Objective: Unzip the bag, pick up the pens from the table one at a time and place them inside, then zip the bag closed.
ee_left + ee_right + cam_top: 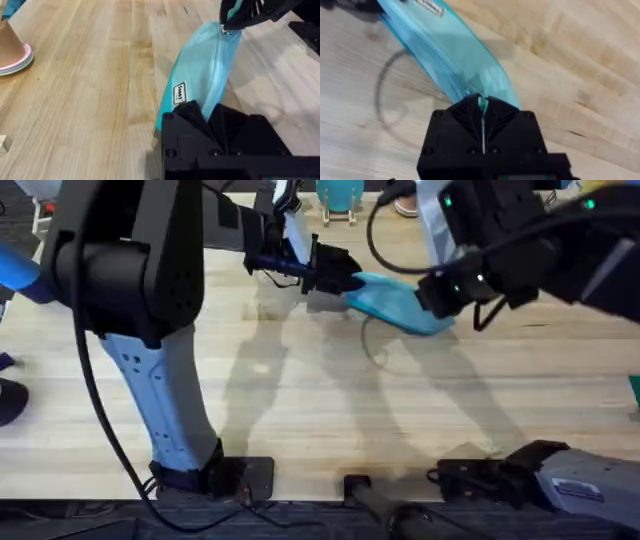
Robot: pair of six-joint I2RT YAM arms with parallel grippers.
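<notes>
RISK: the bag (395, 300) hangs stretched above the table (300, 390) between both arms; a hard pull could tear the zipper tab free or slip the fabric | LEFT: left gripper (200, 112) clamped on one bag end | RIGHT: right gripper (482, 102) pinched on the zipper end | CONTENTS: interior hidden, cannot tell.

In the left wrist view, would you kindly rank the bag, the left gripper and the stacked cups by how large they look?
1. Left gripper, though nearness to the camera inflates it.
2. Bag.
3. Stacked cups, cut off by the frame edge.
</notes>
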